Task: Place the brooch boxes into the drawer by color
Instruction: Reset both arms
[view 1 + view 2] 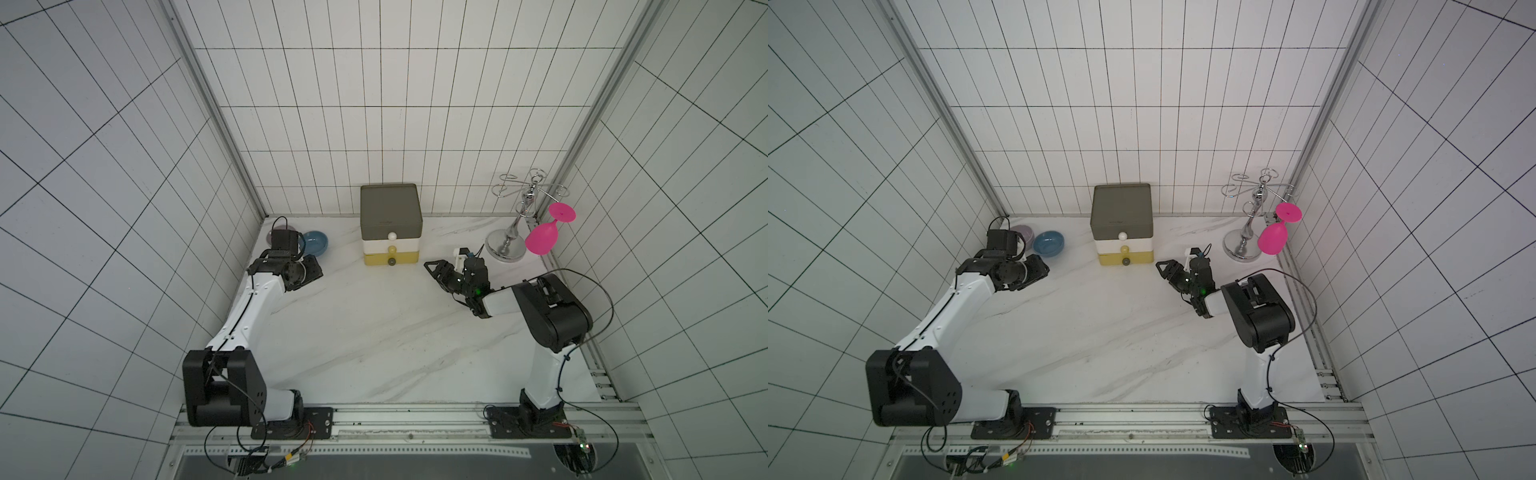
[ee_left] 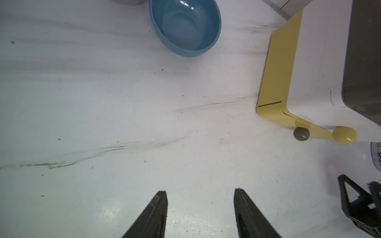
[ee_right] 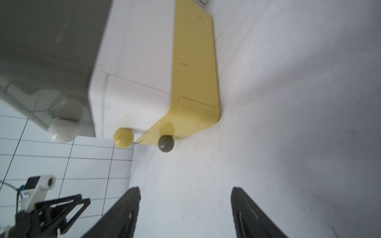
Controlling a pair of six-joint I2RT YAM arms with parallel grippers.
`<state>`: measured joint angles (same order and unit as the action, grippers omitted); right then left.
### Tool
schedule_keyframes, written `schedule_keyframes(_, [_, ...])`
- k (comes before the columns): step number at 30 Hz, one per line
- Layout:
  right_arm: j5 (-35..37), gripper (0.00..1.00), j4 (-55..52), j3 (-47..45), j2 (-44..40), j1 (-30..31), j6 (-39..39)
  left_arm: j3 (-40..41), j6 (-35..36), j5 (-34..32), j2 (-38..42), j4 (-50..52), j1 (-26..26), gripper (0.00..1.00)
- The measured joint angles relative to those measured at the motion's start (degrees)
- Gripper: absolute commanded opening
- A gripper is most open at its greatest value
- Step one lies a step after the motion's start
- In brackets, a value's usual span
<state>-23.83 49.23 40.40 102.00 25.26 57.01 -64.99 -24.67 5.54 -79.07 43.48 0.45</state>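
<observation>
The drawer (image 1: 390, 224) (image 1: 1121, 224) stands at the back middle of the marble table, with an olive-grey top tier, a white middle and a yellow bottom (image 2: 276, 72) (image 3: 193, 61). All three tiers look shut. No brooch boxes show in any view. My left gripper (image 1: 309, 271) (image 1: 1039, 270) (image 2: 200, 190) hovers left of the drawer, open, with only bare table between its fingers. To the right of the drawer front, my right gripper (image 1: 432, 266) (image 1: 1163, 266) (image 3: 185, 188) points at it, open and empty.
A blue bowl (image 1: 314, 243) (image 1: 1048, 243) (image 2: 185, 26) sits at the back left by my left wrist. Beside it a lilac bowl (image 1: 1023, 232) is partly hidden by the arm. At the back right a chrome stand (image 1: 511, 241) holds a pink glass (image 1: 542, 239).
</observation>
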Motion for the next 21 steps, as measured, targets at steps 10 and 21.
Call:
schedule_keyframes(10, [7.8, 0.99, -33.7, -1.4, -38.9, -6.9, -18.9, 9.1, 3.8, -12.9, 9.1, -12.9, 0.0, 0.66])
schedule_keyframes(21, [26.7, 0.99, -49.8, -2.7, -44.2, -24.8, -33.9, 35.9, 10.6, -22.1, 4.3, -53.7, 0.1, 0.89])
